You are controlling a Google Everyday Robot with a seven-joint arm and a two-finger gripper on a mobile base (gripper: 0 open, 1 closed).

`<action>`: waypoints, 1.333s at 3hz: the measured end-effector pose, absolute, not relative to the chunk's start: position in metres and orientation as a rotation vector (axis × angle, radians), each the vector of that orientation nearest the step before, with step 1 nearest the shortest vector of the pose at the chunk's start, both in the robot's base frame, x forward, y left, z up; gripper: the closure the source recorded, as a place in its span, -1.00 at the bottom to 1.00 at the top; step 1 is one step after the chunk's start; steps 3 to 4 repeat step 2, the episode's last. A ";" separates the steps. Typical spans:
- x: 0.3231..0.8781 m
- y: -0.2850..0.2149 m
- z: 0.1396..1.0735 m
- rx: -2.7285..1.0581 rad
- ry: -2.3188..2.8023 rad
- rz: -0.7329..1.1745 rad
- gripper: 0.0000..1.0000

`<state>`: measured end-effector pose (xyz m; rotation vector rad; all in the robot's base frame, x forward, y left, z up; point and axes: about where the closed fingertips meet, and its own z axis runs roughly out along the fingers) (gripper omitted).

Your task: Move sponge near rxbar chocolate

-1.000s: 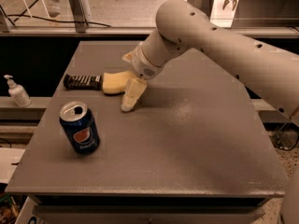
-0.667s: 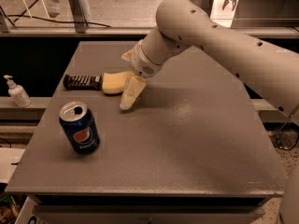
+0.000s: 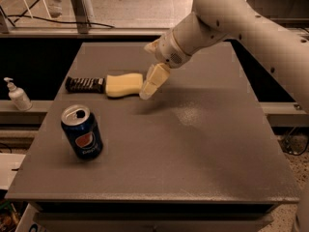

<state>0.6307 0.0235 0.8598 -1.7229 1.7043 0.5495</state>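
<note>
Sponge: pale yellow foam block, rounded edges, lying flat on the worktop at about 10 o'clock from its centre. Rxbar chocolate: slim, dark, glossy wrapper with white stripes, butted against the sponge's 9 o'clock end. Gripper sits at the sponge's 3 o'clock, fingers spread wide and holding nothing; the lower cream finger angles down just beside the sponge's end. Worktop is matte grey. Blue Pepsi can, upright and open-topped, stands at 7 o'clock of the sponge, well apart. White pump bottle is off the worktop at 9 o'clock.
</note>
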 end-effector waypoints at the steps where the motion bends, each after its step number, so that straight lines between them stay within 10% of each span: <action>1: 0.632 -0.016 0.880 -1.619 1.721 0.592 -1.00; 4: 0.632 -0.020 0.883 -1.605 1.720 0.596 -1.00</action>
